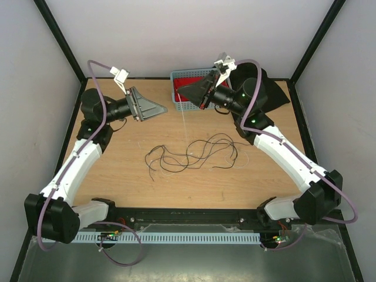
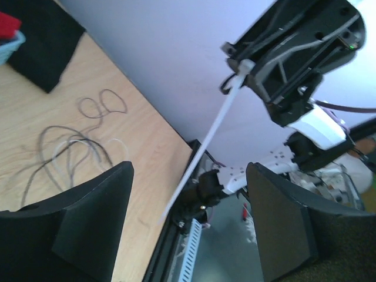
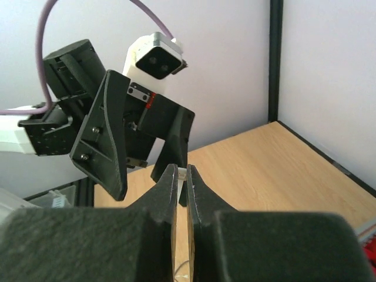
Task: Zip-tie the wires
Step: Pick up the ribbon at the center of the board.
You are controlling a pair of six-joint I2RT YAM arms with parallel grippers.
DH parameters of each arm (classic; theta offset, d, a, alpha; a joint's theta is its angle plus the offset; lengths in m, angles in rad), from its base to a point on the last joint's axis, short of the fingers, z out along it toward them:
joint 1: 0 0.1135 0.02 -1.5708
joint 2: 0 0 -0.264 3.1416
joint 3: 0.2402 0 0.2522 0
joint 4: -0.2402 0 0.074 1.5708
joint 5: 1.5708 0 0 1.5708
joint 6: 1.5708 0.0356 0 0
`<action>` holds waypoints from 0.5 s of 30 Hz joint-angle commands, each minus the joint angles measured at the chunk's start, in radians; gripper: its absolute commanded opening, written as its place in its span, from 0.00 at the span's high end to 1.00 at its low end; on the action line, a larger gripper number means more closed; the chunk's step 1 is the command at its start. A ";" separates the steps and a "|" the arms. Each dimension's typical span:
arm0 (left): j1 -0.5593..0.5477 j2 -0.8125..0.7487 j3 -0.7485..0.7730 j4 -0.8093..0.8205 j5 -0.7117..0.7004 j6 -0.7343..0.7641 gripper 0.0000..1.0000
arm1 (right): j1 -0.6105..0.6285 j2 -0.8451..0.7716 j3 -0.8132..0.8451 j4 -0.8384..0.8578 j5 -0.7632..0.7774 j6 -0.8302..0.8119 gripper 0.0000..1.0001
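Note:
The wires (image 1: 194,154) lie in a loose, mostly black tangle on the wooden table, also seen in the left wrist view (image 2: 76,141). My right gripper (image 1: 182,90) is raised in front of the basket and shut on the head end of the white zip tie (image 1: 184,126), which hangs down toward the wires. Its jaws (image 3: 183,171) pinch the strip. The left gripper (image 1: 161,108) hovers open just left of it, facing it. In the left wrist view the zip tie (image 2: 211,135) crosses the gap between the open left fingers (image 2: 94,223), touching neither.
A blue basket (image 1: 176,104) with red contents stands at the back centre behind the right gripper. A black cloth (image 1: 275,88) lies at the back right. Pale walls and dark posts close the table's sides.

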 commanded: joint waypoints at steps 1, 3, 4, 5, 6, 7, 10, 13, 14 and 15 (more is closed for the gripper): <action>-0.057 0.033 0.025 0.209 0.046 -0.108 0.21 | -0.005 0.007 -0.015 0.131 -0.068 0.104 1.00; -0.088 0.046 0.024 0.252 0.028 -0.119 0.21 | -0.005 0.013 -0.023 0.169 -0.078 0.146 1.00; -0.102 0.058 0.025 0.269 0.020 -0.120 0.21 | -0.005 0.017 -0.027 0.183 -0.080 0.163 1.00; -0.119 0.069 0.025 0.283 0.010 -0.121 0.21 | -0.005 0.019 -0.031 0.193 -0.084 0.177 1.00; -0.130 0.078 0.023 0.298 0.004 -0.122 0.22 | -0.005 0.019 -0.034 0.203 -0.084 0.189 1.00; -0.138 0.091 0.022 0.321 -0.002 -0.125 0.23 | -0.005 0.019 -0.040 0.217 -0.087 0.201 1.00; -0.157 0.123 0.016 0.383 -0.021 -0.141 0.26 | -0.003 0.013 -0.058 0.238 -0.085 0.222 1.00; -0.179 0.156 0.017 0.452 -0.035 -0.165 0.31 | -0.003 0.006 -0.072 0.240 -0.074 0.219 1.00; -0.185 0.169 0.018 0.478 -0.035 -0.178 0.34 | -0.003 0.005 -0.076 0.240 -0.072 0.218 1.00; -0.192 0.181 0.018 0.500 -0.035 -0.199 0.39 | -0.004 0.005 -0.080 0.239 -0.068 0.217 1.00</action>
